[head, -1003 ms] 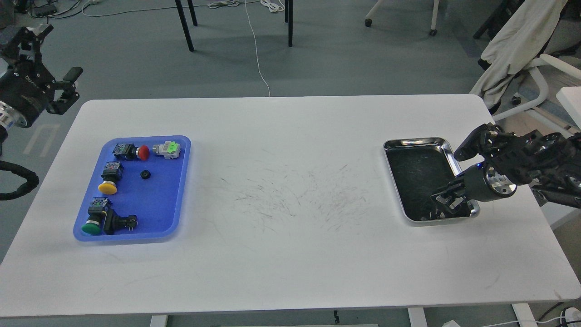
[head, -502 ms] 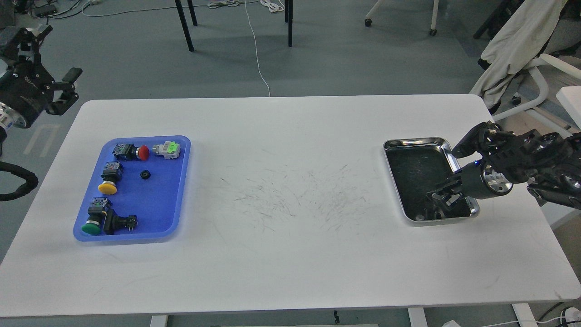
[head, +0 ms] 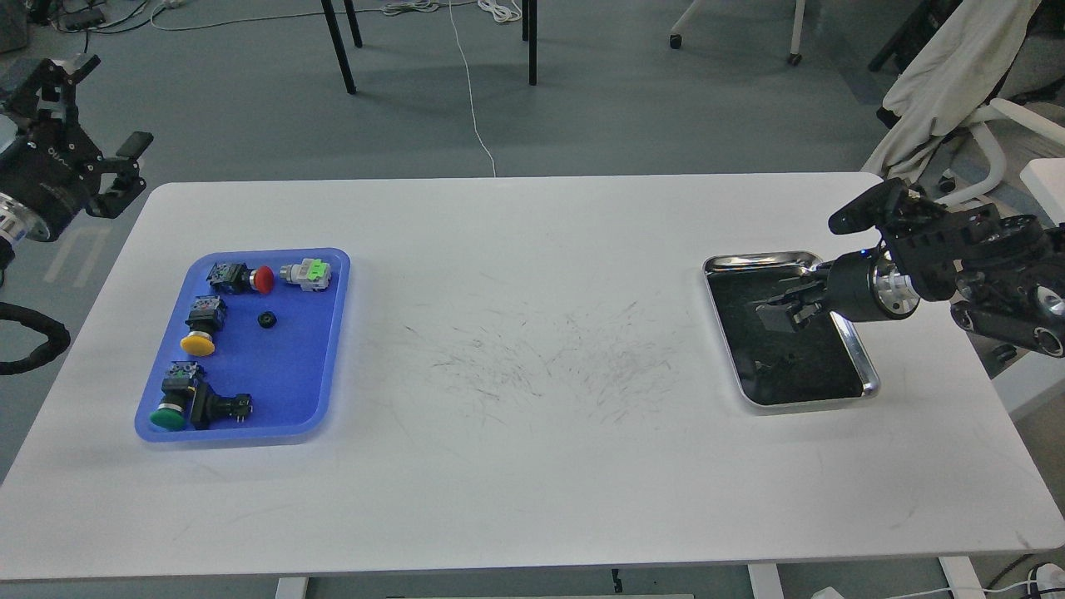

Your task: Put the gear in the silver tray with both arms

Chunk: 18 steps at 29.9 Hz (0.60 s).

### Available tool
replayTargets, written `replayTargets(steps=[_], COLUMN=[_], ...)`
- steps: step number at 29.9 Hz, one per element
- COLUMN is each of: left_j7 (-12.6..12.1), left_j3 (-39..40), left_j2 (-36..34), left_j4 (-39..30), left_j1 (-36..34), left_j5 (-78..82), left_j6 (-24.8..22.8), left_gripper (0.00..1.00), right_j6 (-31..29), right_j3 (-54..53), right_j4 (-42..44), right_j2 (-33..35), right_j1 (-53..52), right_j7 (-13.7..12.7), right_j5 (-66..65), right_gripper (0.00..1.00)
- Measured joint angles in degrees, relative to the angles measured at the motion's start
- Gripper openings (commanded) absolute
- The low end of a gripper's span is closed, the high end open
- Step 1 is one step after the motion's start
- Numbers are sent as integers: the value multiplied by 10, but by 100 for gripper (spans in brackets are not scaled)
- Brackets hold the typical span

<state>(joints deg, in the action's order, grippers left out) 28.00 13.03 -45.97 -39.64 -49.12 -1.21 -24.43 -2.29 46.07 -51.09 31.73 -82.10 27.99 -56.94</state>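
Only 1 view: my head cam, high up, facing fwd & down over the whole white table [head: 532, 466] from its near edge. Far enough back that floor and chair legs show beyond. My arms enter at L & R edges. No 2nd view to overlap.

silver tray [head: 865, 366]: glossy metal (dark scratched bottom); blue tray [head: 333, 333]: smooth plastic; table [head: 532, 482]: matt white, scuffed

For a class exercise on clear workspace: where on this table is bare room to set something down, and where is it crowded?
Free: the wide scuffed middle of the table between the blue tray and the silver tray, plus the near edge. Crowded: the blue tray's left side, full of push-buttons, and the silver tray, under the right tool.
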Motion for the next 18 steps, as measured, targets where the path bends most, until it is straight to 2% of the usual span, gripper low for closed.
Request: replayTargets(steps=[7,14,18], left_j7=[0,0,-18], left_j3=[-2,-3,-4], left_j2=[-1,4,8], left_j4=[-16,-54,-78], left_j1=[5,9,10], left_j5=[2,9,31], left_j6=[-1,15,18], left_gripper=[98,98,98], right_j6=[3,4,6], right_j3=[-152,-315,-362], right_j4=[-2,-6,-7], right_j2=[78,136,154], right_j1=[-6,52,77], right_j7=[0,0,0], right_j5=[127,249,334], right_gripper=[87,87,87])
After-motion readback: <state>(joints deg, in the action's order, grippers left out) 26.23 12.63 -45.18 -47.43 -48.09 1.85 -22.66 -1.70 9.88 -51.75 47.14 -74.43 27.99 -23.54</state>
